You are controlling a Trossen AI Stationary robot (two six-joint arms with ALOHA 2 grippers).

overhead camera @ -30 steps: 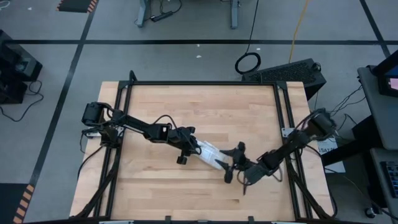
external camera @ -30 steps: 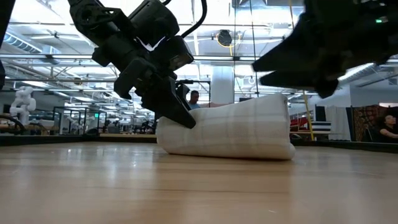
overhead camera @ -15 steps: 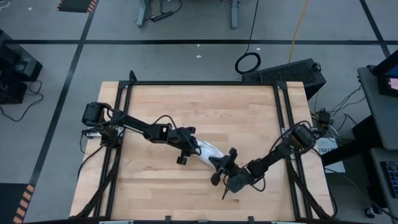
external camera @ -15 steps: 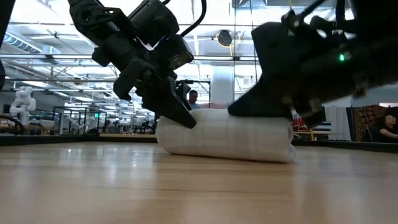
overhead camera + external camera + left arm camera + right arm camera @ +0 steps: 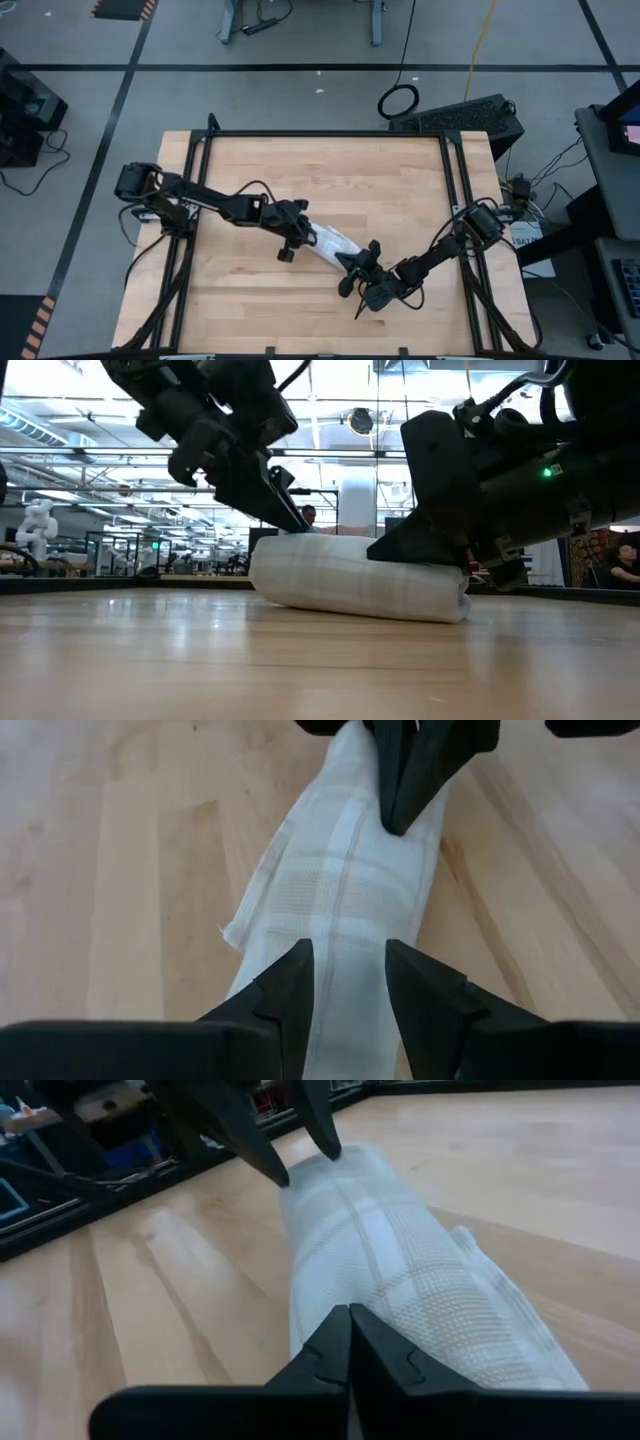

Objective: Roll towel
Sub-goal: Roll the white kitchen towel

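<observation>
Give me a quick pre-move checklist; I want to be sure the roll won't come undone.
1. Towel rolled into a tube: ok.
2. Left gripper partly open over one end: ok.
3. Right gripper shut at the other end: ok.
4. Right gripper actually pinching cloth: cannot tell.
5. Loose edge tucked under: no.
6. Roll flat on the table: ok.

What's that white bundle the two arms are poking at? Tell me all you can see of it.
It is the towel, a thin white woven cloth with faint grey-tan plaid lines, rolled into a soft log lying on the wooden table. One loose edge sticks out along its side. The left gripper stands slightly open over one end, fingertips at the cloth; the right gripper, fingers shut, presses on the other end.
</observation>
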